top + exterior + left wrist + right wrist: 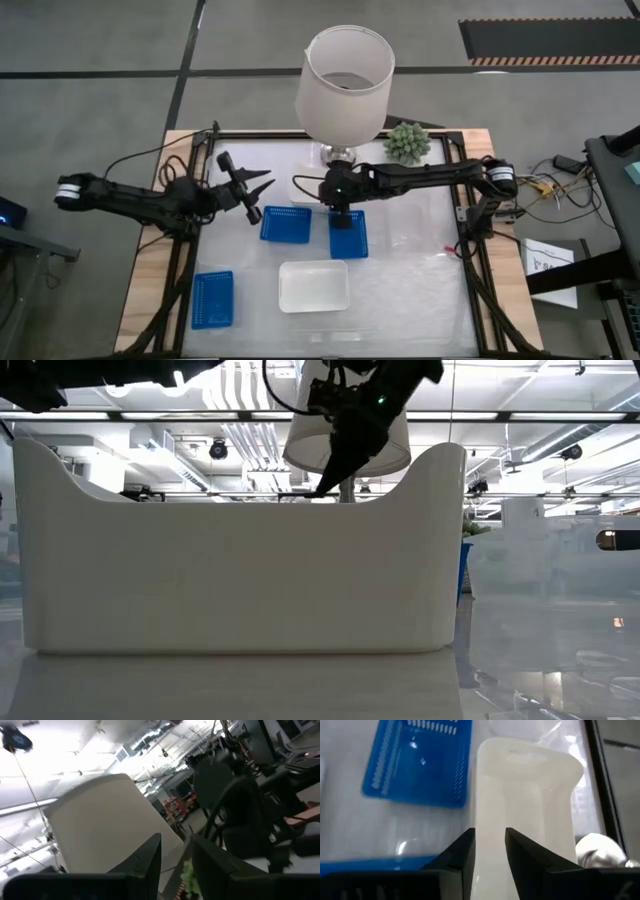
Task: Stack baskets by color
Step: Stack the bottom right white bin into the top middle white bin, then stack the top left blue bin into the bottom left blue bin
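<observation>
1. A white basket point(348, 233) lies directly under the right gripper point(342, 216), whose fingers are slightly apart and hold nothing.
2. A blue basket point(287, 224) lies just beside these fingers.
3. The right arm reaches across the table, wrist bent down.
4. The left gripper point(262, 192) hovers near, fingers parted and empty.

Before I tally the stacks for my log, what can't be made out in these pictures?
- Low view: the near white basket fills the frame and hides nearly all of the table behind it.
- High view: the right gripper overlaps the far white basket, so I cannot tell whether it is one basket or several nested.
- Left wrist view: it points at the lampshade, so no basket shows.
</observation>
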Tool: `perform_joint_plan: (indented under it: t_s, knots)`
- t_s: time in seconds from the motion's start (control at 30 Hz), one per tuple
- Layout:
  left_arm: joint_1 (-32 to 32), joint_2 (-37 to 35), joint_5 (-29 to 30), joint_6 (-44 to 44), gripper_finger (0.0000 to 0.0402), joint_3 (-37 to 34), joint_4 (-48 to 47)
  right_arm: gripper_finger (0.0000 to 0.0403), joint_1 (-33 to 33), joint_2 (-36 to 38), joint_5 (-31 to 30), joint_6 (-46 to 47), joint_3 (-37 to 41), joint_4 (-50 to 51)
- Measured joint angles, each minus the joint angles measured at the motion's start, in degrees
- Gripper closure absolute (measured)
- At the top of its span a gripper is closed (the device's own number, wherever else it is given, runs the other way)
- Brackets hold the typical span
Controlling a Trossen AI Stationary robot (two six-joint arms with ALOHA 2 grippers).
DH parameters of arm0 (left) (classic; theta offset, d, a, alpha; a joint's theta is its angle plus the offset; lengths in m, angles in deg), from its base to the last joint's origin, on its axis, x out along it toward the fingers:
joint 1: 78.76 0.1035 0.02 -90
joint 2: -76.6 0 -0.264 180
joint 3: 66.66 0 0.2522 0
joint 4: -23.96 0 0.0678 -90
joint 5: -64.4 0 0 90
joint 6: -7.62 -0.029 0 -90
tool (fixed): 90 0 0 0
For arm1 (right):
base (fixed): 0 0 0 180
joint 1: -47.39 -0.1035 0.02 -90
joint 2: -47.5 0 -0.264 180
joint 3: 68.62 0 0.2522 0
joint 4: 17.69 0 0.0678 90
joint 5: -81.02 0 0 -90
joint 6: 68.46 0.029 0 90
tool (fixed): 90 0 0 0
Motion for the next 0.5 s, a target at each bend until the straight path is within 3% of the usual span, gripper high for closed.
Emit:
perform_joint_plan:
  t_s: [0.17, 0.37, 0.5]
  knots:
    - [0.00, 2.59, -0.02, 6.49, 0.0314, -1.67, -0.14, 0.0339, -2.00, 2.30, -1.90, 1.65, 1.47, 4.21]
    - [0.02, 7.31, -0.12, 19.69, 0.0314, -2.80, -2.15, 0.0385, -4.36, 7.50, -1.97, 4.96, 8.24, 3.15]
    - [0.02, 10.77, -2.38, 27.14, 0.0314, -2.21, -5.65, 0.0393, -6.59, 11.98, -4.16, 7.93, 14.46, -1.18]
